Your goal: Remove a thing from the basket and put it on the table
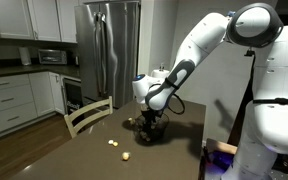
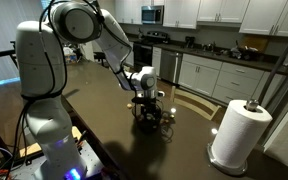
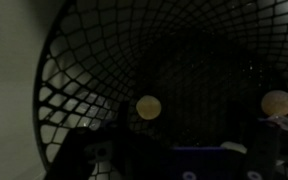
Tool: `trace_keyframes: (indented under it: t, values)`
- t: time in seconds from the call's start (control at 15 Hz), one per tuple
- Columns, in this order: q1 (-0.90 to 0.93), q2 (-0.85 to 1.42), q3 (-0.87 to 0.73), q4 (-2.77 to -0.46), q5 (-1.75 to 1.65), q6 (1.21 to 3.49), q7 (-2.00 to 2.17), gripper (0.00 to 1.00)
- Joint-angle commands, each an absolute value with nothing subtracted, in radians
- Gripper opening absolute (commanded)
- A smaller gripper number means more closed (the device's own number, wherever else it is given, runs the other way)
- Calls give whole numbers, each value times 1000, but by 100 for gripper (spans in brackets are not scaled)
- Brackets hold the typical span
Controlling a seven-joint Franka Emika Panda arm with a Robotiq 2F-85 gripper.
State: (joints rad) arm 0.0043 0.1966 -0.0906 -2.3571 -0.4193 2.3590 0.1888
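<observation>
The gripper (image 2: 147, 102) is parked right over the basket (image 2: 150, 118) with its tips down at the rim or just inside. The jaws are spread wide, though everything there is dark and blurry. In the wrist view the basket (image 3: 84, 70) is seen as a thin black wire mesh curving round like a bowl, and two small, smooth, pale round balls are spotted through it, one near the middle (image 3: 148, 107) and one off to the side (image 3: 277, 102). The basket is set on the table (image 1: 74, 155), a smooth, dark brown top with a bit of shine. A few little pale lumps (image 1: 112, 143) (image 1: 126, 155) are left lying on the wood near the basket. Further out, an upright white paper towel roll (image 2: 239, 130) is stood on the table, and a pale slatted chair (image 1: 87, 115) is pushed up to the edge.
</observation>
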Motion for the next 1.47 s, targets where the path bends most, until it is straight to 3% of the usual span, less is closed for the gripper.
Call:
trace_keyframes:
  t: [0.0,0.27,0.4,0.47,0.53,1.13,1.4]
  values:
    - [8,243,-94,-2351,-436,2389,216,91]
    - [2,276,-92,-2345,-405,2403,187,98]
    - [10,275,-99,-2344,-429,2399,214,93]
    - [12,273,-102,-2344,-436,2398,220,71]
    - [13,272,-103,-2345,-439,2397,221,69]
    - [10,251,-109,-2338,-434,2395,206,11]
    - [14,222,-106,-2348,-437,2385,207,1]
